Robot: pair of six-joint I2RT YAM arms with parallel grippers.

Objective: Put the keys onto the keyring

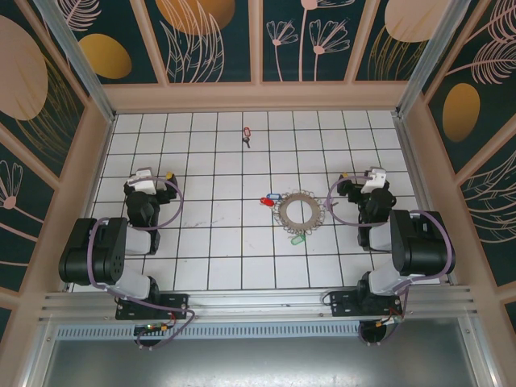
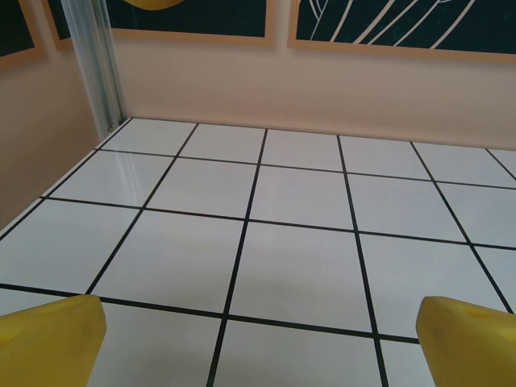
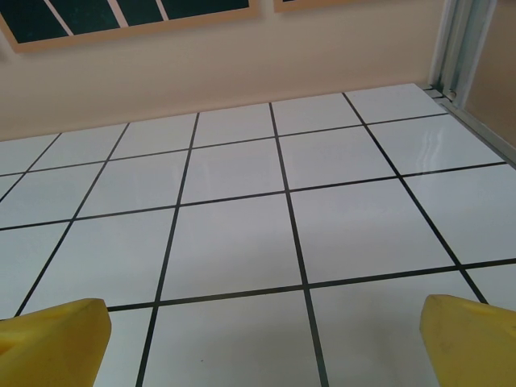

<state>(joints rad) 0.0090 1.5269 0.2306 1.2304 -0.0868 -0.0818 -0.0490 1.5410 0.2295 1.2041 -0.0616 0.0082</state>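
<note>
Overhead: I resolve the keys (image 1: 272,197) only as coloured specks, and the fringe of the keyring (image 1: 285,212) blurs. Wrist views: left fingertips (image 2: 48,343) and right fingertips (image 3: 468,339) cropped below.

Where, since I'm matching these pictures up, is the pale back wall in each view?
Top external: the back wall runs across the top, beyond the tiles.
Left wrist: the back wall spans the upper part, above the tiles.
Right wrist: the back wall spans the upper part.
Shared landmark: black grid lines of the tiled table.
</note>
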